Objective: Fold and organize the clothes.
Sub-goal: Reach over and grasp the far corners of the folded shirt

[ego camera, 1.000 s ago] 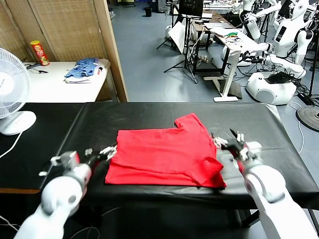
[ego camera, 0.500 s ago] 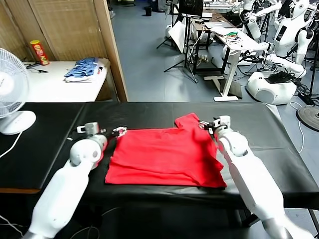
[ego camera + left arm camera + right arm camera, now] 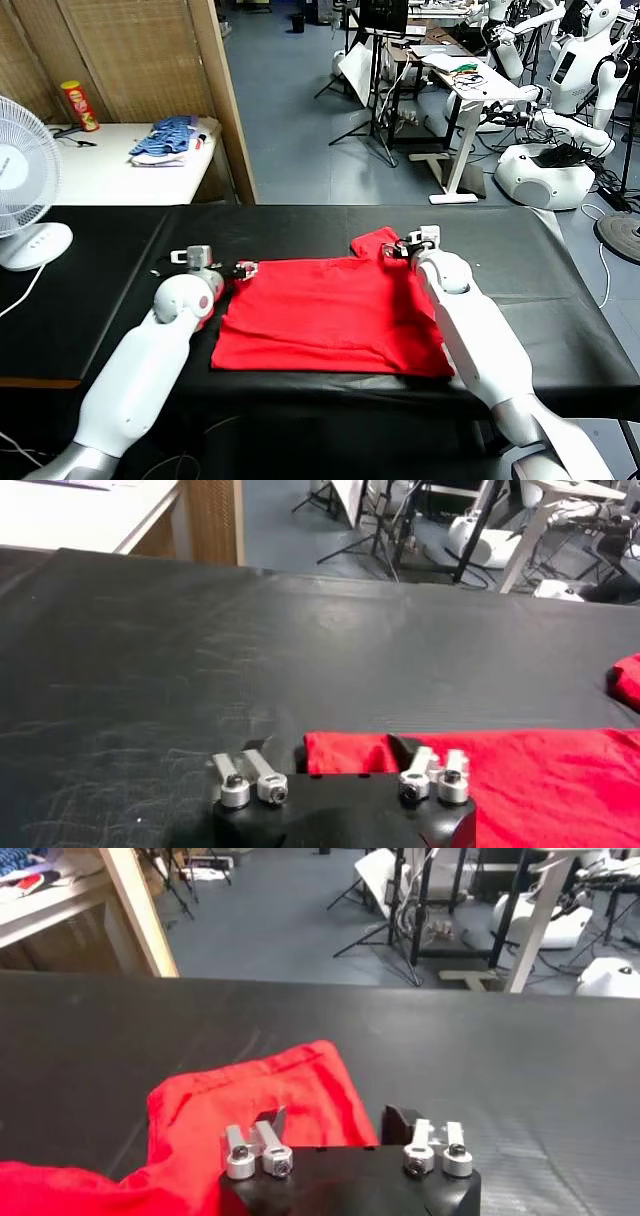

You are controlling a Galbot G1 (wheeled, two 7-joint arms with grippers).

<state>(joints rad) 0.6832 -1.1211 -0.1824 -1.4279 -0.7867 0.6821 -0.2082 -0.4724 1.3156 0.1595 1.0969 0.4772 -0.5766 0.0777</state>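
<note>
Two grippers were down at the red T-shirt's (image 3: 330,315) far edge, one at each end of it. The shirt lay spread flat on the black counter (image 3: 100,290), its long axis running side to side across the robot's front, with one sleeve bunched up at the far right corner.

The left gripper (image 3: 240,269) sat right at the shirt's far left corner; in the left wrist view that red corner (image 3: 345,752) lay directly ahead of the fingers and between them, touching or all but touching. The right gripper (image 3: 397,248) was over the bunched sleeve, and the right wrist view showed red cloth (image 3: 250,1098) heaped just in front of it.

Neither set of fingers had pinched the fabric yet; the fingertips still stood apart, though whether they were closing I could not tell.

Each arm was equally near its own corner, so the likely next move was a paired pinch and lift, drawing the far edge toward the robot to fold the shirt across its short axis.
</note>
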